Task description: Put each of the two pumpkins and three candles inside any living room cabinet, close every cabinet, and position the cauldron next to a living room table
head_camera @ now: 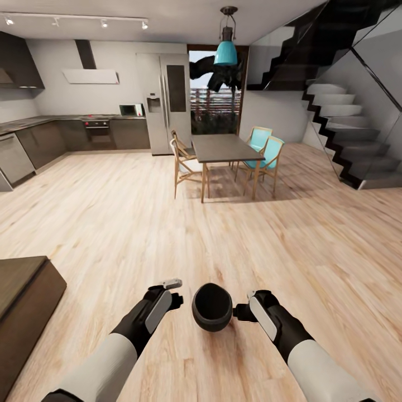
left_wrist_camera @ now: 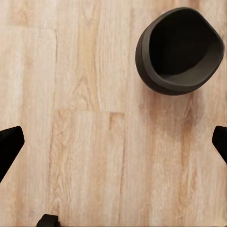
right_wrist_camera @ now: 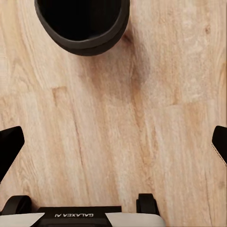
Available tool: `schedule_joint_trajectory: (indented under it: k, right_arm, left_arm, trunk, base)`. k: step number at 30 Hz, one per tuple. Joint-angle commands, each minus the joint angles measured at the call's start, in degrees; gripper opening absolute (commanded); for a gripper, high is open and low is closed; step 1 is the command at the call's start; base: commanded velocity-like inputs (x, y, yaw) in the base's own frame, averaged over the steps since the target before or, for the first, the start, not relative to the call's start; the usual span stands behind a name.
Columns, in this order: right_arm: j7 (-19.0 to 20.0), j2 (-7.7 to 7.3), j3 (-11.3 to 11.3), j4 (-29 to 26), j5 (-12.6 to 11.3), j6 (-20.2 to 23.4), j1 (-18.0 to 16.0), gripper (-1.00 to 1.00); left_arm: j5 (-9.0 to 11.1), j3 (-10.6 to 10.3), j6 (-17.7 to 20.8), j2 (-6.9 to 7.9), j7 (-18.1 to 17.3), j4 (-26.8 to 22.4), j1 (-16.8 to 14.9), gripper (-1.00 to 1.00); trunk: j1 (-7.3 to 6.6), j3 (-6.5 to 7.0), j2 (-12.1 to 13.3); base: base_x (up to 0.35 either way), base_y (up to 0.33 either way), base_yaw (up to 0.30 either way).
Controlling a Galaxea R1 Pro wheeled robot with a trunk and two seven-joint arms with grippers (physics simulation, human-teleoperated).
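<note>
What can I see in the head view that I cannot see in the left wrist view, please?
Head view alone: the dining table with chairs, the kitchen, the staircase, the dark cabinet at the left edge, and the right claw.

Left wrist view alone: a closer view of the cauldron's hollow inside from above, with the left claw's fingertips spread wide over the floor.

Both share: the black cauldron, the wooden floor, and the left claw.

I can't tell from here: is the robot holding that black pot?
No. The cauldron sits on the floor between the left gripper and right gripper, both open, empty.

Wood floor [head_camera: 111, 223]: cauldron [head_camera: 212, 307], dining table [head_camera: 223, 148].
</note>
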Motion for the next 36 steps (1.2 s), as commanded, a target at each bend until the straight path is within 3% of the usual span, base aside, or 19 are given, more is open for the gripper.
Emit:
schedule_joint_trajectory:
  k: [1, 12, 18, 36]
  right_arm:
    - [-0.53, -0.03, 0.19, -0.06, -0.6, 0.1, -0.04, 1.0]
    - [-0.16, -0.26, 0.05, 0.01, -0.74, 0.32, -0.04, 1.0]
    - [0.3, 0.01, -3.15, 0.27, -0.77, -0.06, 0.04, 1.0]
    - [0.33, 0.15, -3.38, 0.37, -0.86, -1.51, 0.05, 1.0]
  left_arm:
    - [0.58, -0.22, 0.04, -0.09, 0.57, -0.06, -0.04, 1.0]
    - [0.59, -0.22, -0.04, -0.43, 0.57, -0.03, -0.04, 1.0]
    - [0.59, -0.3, -0.04, -0.47, 0.57, -0.03, -0.04, 1.0]
    - [0.53, -0.31, -0.13, -0.57, 0.55, -0.03, -0.04, 1.0]
  trunk:
    - [0.04, -0.06, -0.04]
    - [0.04, -0.06, -0.04]
    - [0.04, -0.06, -0.04]
    - [0.04, -0.06, -0.04]
  base:
    - [0.336, -0.144, 0.0]
    - [0.247, -0.181, 0.0]
    - [0.043, -0.009, 0.0]
    - [0.221, 0.01, 0.0]
